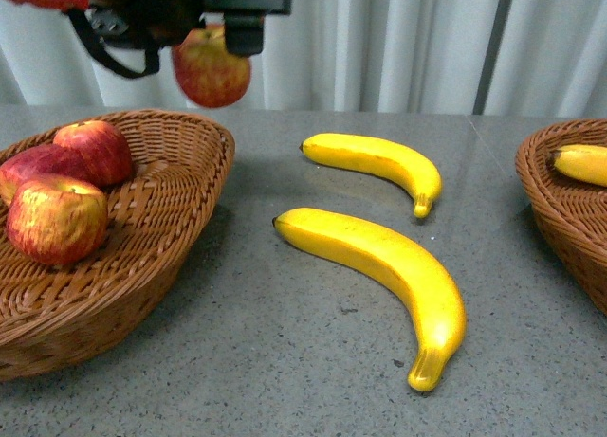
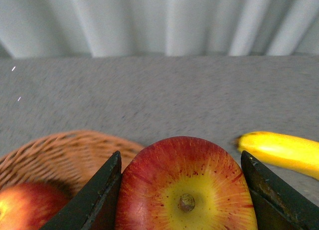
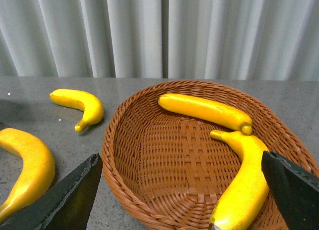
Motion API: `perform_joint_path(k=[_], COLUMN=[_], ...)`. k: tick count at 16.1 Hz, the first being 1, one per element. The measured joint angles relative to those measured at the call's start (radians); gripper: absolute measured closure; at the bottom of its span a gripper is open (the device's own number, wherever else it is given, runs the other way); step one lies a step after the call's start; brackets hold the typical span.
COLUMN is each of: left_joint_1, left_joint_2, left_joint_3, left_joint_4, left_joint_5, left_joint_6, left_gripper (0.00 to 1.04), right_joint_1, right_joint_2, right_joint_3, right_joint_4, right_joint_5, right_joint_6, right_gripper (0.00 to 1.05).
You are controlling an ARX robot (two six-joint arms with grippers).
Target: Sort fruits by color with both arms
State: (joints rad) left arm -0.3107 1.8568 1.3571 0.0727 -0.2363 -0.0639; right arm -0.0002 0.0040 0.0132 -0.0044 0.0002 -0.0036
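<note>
Nearest the front camera sit the left basket [image 1: 171, 228] and the long banana [image 1: 379, 266]. Three apples already rest in that basket: one at the near side [image 1: 57, 219], one behind it [image 1: 95, 151], and one partly hidden [image 1: 24, 167].

The left gripper [image 2: 180, 160] is clamped on a fourth apple [image 1: 211, 69], with a finger pressed against each flank and the stem end facing the wrist camera. The basket's rim lies below this gripper and a little to its left. The apple appears to hang over the basket's far right edge, though depth is hard to judge from these views, so it may not be fully above the weave yet.

The right gripper [image 3: 179, 157] has its fingers spread wide with nothing between them, and it hovers on the near side of the right basket [image 3: 117, 160], pointing level toward it. Two bananas lie inside the basket, one along the far wall [image 3: 204, 110] and one close by a finger [image 3: 244, 185].

By my reading, the fourth apple needs lowering and releasing, which would finish the reds. The yellows look half done. The long banana and the shorter banana [image 1: 379, 162] lie on the table [image 1: 285, 380] between the two grippers. Both are below and to the right of the left gripper, and outside the right basket on the right gripper's left.
</note>
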Motion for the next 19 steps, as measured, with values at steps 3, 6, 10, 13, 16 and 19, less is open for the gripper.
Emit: perform_joint_path(k=[3, 6, 10, 13, 16, 19], left_joint_1=[0.050, 0.046, -0.042, -0.060, -0.032, 0.064], left_joint_2=[-0.092, -0.102, -0.322, -0.449, -0.583, -0.782], left_joint_3=[-0.190, -0.205, -0.365, -0.462, -0.621, -0.900], left_joint_4=[0.000, 0.023, 0.201, 0.220, 0.376, 0.574], left_joint_5=[-0.152, -0.150, -0.100, -0.095, -0.095, -0.025], left_joint_6=[-0.201, -0.195, 0.053, 0.139, 0.151, 0.088], left_gripper=[0.39, 0.06, 0.07, 0.07, 0.15, 0.44], right_joint_1=[0.000, 0.000, 0.000, 0.000, 0.000, 0.000], right_joint_2=[0.000, 0.000, 0.000, 0.000, 0.000, 0.000], right_joint_3=[0.000, 0.000, 0.000, 0.000, 0.000, 0.000], right_joint_4=[0.000, 0.000, 0.000, 0.000, 0.000, 0.000], right_joint_5=[0.000, 0.000, 0.000, 0.000, 0.000, 0.000], right_joint_6=[0.000, 0.000, 0.000, 0.000, 0.000, 0.000], right_gripper=[0.07, 0.07, 0.07, 0.07, 0.07, 0.07])
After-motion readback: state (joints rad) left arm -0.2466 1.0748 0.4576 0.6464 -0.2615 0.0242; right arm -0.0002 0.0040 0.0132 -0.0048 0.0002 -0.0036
